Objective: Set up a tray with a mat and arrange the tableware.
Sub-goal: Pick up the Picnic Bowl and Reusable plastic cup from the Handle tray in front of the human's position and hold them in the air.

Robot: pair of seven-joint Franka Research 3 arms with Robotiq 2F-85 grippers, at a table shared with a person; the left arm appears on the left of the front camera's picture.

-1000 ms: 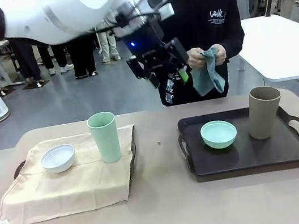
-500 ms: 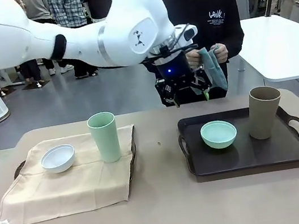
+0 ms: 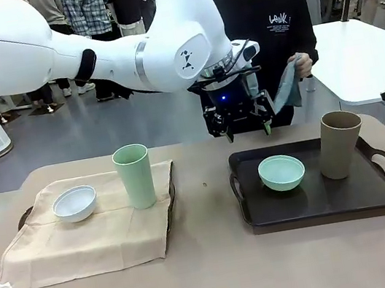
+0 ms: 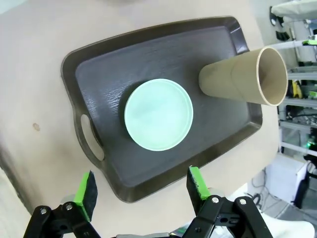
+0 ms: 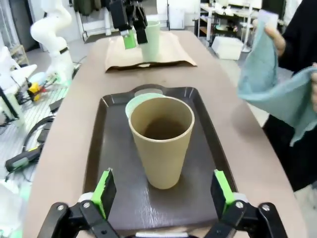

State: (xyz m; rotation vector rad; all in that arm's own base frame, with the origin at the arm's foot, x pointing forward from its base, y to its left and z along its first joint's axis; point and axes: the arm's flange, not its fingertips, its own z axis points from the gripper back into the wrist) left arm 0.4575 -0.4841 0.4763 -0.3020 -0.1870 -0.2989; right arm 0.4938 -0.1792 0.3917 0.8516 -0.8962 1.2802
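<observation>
1. Landmark: the dark tray [image 3: 321, 205] on the table [image 3: 221, 272]. It has no mat on it.
2. The mint bowl [image 3: 281, 172] sits on the tray's left half. The tan cup [image 3: 340, 145] stands upright on its right half, apart from the bowl.
3. The left gripper [image 3: 248, 133] hangs above the tray's far rim, on the bowl's side. Its jaws are spread wide with nothing between them.
4. The right gripper [image 5: 162, 191] is raised at the tray's right end. Its fingers are spread and empty, lined up on the tan cup without touching it.
5. Beyond the tray's far side, a person's hand [image 3: 302, 63] holds a blue-grey cloth [image 3: 288, 87], which hangs limp and clear of the table.
6. Well left of the tray, a second tray [image 3: 23, 217] lies under a beige mat [image 3: 83, 240]. On the mat stand the white bowl [image 3: 74, 203] and the mint cup [image 3: 134, 176].
7. Handling, judged:
   - The cup looks light, stiff and smooth. It is tall and likely to tip, so grip it across the wall about mid-height.
   - The bowl is shallow and slick. Take it at the rim, one finger inside and one outside.
   - The cloth is soft and will drape. Pinch it at an edge.
8. Assessment: bowl and cup probably need lifting off before the cloth can go flat on the tray.
</observation>
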